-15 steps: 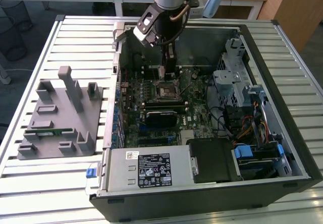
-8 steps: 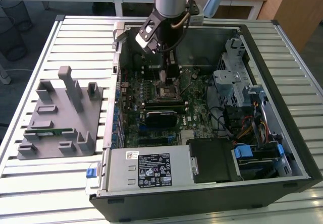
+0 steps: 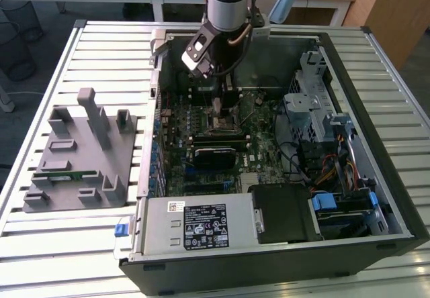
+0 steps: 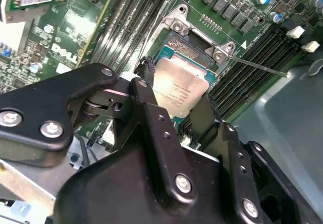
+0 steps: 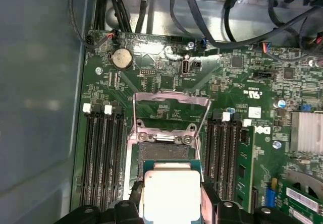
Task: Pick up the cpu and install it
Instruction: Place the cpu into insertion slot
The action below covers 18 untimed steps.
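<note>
The cpu [image 5: 171,193], a silvery square chip with a pale rim, sits between my gripper's black fingers [image 5: 209,206] in both wrist views. My gripper [image 4: 176,95] is shut on the cpu [image 4: 179,88], one finger on each of two opposite edges. The chip is directly over the black-framed socket [image 5: 164,151] on the green motherboard [image 3: 262,143]; I cannot tell whether it rests in the socket or hovers just above. The socket's metal load plate [image 5: 171,108] stands open. In the exterior view my gripper [image 3: 219,107] reaches down inside the open computer case.
A grey fixture [image 3: 77,154] holding a green memory stick [image 3: 64,175] lies on the slatted table at the exterior view's left. Memory slots [image 5: 103,158] flank the socket. A drive cage [image 3: 316,103], cables [image 3: 322,164] and a power supply [image 3: 195,224] crowd the case.
</note>
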Available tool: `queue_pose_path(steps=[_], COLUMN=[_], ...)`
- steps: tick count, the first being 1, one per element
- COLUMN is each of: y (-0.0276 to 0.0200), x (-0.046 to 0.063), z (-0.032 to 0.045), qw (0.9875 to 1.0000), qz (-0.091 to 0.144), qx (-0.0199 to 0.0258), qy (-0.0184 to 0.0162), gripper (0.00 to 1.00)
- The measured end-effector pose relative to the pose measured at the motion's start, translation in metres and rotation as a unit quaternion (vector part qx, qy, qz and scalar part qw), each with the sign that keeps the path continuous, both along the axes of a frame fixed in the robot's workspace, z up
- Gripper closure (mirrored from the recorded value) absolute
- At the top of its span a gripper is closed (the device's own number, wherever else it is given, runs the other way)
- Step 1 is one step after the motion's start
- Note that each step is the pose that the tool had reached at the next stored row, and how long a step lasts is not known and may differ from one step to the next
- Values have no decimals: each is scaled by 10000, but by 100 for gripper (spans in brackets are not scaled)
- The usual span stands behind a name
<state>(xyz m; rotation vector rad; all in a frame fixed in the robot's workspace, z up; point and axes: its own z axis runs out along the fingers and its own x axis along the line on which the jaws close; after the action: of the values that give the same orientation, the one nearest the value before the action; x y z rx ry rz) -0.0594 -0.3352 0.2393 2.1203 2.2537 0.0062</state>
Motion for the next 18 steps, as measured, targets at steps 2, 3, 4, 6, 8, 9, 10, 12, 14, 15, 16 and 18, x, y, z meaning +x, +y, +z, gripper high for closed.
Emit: queue_pose_path(steps=[2,3,4,6,8,9,10,12,14,15,16,18], y=[15,20,24,35,44,46,47,48,47,47,48,48], x=[0,0,0,0,0,0,1,0,0,0,0,8], z=[-36,-53,-68,-102,-139,-157,-174,-199,-204,-206,-211,-223], qw=[10000,10000,10000,10000,10000,10000,10000,10000,10000,10000,10000,10000], qz=[-5,-13,-28,-67,-78,-78,-77,-78,-78,-78,-78,-79], qx=[1,1,0,1,0,0,1,1,0,0,1,1], qy=[-1,0,0,0,0,0,-1,0,0,0,-1,0], gripper=[47,47,47,47,47,47,47,47,47,47,47,47])
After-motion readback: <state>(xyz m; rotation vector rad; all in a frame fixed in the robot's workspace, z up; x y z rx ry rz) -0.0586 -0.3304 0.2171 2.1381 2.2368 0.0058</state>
